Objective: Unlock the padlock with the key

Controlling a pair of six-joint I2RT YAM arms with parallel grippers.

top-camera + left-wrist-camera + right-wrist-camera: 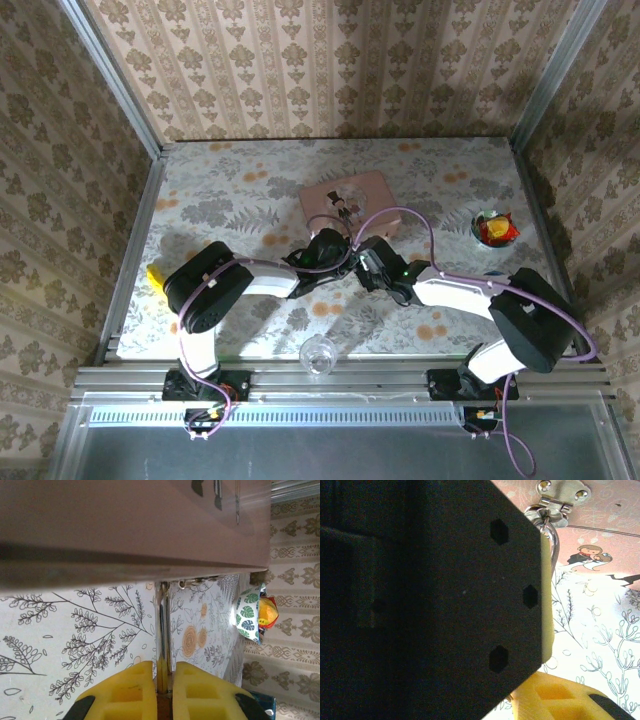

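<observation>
Hanging by its thin shackle from the hasp [562, 492] of the pink box [125, 520], the padlock [162, 630] sits edge-on between the yellow pads of the left claw [164, 669], which is pinched tight on its body. The step in hand looks like steadying the lock for the key. The right claw [375, 262] is just beside it — it stands partly open, and I cannot tell whether it carries the key. Next comes the closing of the right claw at the lock.
</observation>
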